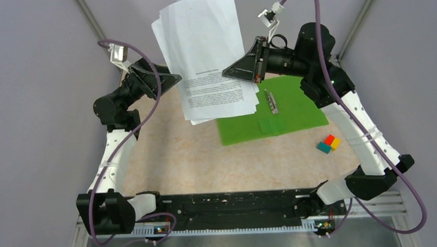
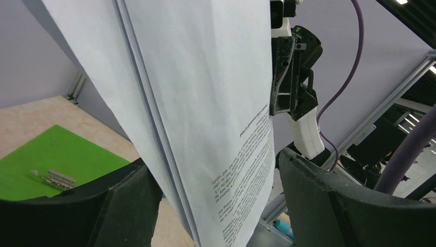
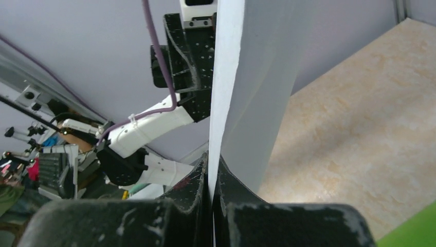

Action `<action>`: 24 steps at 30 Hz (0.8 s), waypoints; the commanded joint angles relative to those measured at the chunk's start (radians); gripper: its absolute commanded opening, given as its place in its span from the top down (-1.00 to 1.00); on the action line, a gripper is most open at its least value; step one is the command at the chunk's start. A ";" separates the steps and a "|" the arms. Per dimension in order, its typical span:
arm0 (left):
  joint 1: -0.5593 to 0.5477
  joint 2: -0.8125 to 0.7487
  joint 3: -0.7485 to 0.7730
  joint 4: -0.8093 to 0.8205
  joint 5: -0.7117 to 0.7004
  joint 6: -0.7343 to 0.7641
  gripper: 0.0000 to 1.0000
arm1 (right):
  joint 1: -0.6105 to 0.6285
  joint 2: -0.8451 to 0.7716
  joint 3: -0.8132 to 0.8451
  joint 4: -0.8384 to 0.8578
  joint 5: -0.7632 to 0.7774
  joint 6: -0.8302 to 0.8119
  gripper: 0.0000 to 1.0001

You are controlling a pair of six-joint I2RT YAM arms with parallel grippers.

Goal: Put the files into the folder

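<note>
The right end effector [image 1: 228, 72] was clamped shut on loose white printed paper sheets [image 1: 208, 52], aloft over the worktop's [image 1: 206, 157] far edge. The left end effector [image 1: 173, 78] gaped around them. The next move likely called for lowering them onto the bright green plastic folder [image 1: 292, 104].

Two grippers are showing, the left gripper [image 1: 176, 79] and the right gripper [image 1: 227, 72]. One folder [image 1: 298, 99], one metal clip [image 1: 271, 101] and three coloured blocks [image 1: 329, 143] are lying; several files [image 1: 202, 41] are hanging, exact count unclear.
</note>
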 commanded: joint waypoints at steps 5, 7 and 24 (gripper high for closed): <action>-0.050 0.008 0.097 0.015 -0.013 0.029 -0.72 | -0.002 -0.029 0.079 0.228 -0.153 0.175 1.00; -0.060 0.012 0.102 0.035 -0.018 0.025 -0.76 | -0.002 -0.022 0.096 0.246 -0.166 0.198 1.00; -0.082 0.042 0.176 0.145 -0.032 -0.064 -0.84 | -0.002 -0.050 0.069 0.197 -0.159 0.154 1.00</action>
